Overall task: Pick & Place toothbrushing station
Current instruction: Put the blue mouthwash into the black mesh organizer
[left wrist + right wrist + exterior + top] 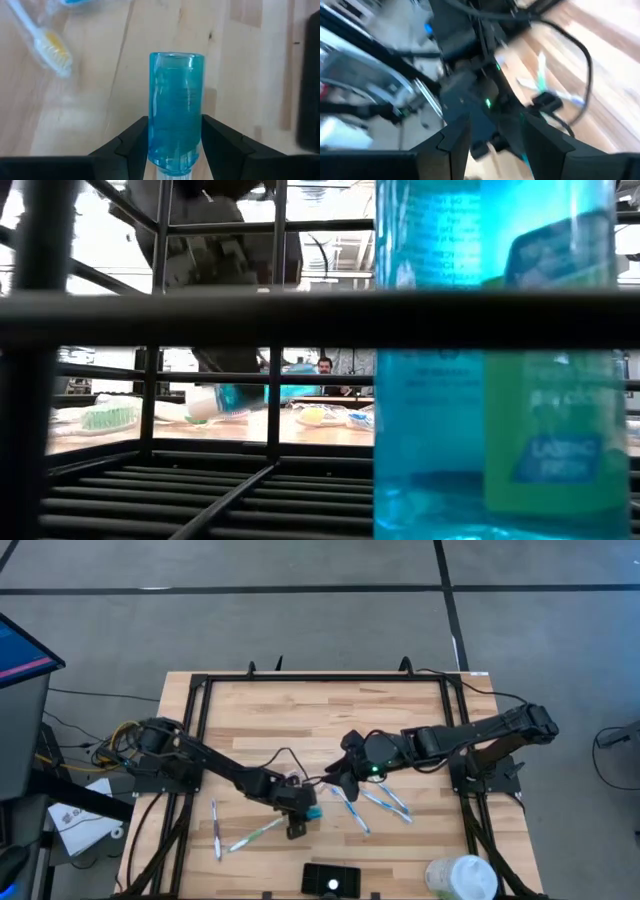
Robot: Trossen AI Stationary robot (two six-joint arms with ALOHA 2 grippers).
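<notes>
My left gripper [298, 823] is shut on a small clear blue bottle [176, 100] with a white cap [172, 173], above the middle of the wooden table [300, 710]. The low view shows the bottle [265, 393] lying about level above the tabletop. The toothbrushing station [330, 880], a low black box, sits at the table's near edge, just nearside of that gripper. My right gripper [342, 778] hangs open, higher up, right of the table's centre, with nothing between its fingers [455, 145]. My left gripper pinches the bottle between its two fingers [127, 150] on the opposite sides of its body, near the cap end [175, 152]. The fingers slant downward across the bottle, whose bottom points away from them. The bottle is lifted clear of the table.
Several toothbrushes lie loose on the wood: two at the near left [216, 830] [255, 835] and a cluster right of centre [375, 802]; one with yellow bristles [52, 47] is near the bottle. A white round container [460, 878] stands at the near right. A big blue bottle [490, 380] fills the low view's right.
</notes>
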